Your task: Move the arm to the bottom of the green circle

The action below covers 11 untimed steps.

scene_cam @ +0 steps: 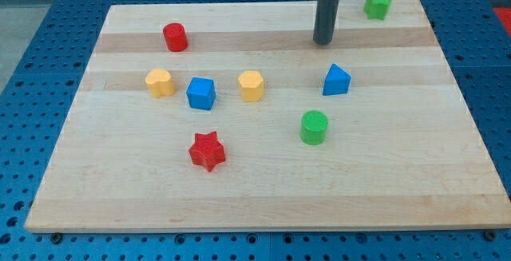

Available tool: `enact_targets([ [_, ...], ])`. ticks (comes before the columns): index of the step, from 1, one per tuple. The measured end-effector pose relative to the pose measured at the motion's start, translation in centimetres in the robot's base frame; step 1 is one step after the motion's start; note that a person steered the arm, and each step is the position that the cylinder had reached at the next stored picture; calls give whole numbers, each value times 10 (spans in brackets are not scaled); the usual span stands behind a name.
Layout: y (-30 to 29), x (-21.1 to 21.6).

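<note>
Blocks lay scattered on the board (447,173). My tip (322,42), a bare rod clamping nothing, stood near the view's top, well apart from the green circle (314,127), with the blue block (336,80) between them, probably calling for a detour.

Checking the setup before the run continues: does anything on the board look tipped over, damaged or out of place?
Nothing stands out. All the blocks sit flat and apart on the board, including the green circle. My tip rests clear of every block, toward the view's top.
</note>
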<state>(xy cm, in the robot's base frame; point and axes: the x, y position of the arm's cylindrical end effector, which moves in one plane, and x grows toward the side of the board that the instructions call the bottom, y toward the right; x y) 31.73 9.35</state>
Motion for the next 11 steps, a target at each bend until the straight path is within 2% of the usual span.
enact_targets([
  [1, 7, 28],
  [4, 81, 39],
  [5, 91, 59],
  [7, 98, 73],
  [8, 98, 99],
  [9, 91, 158],
  [10, 37, 217],
  [11, -41, 243],
])
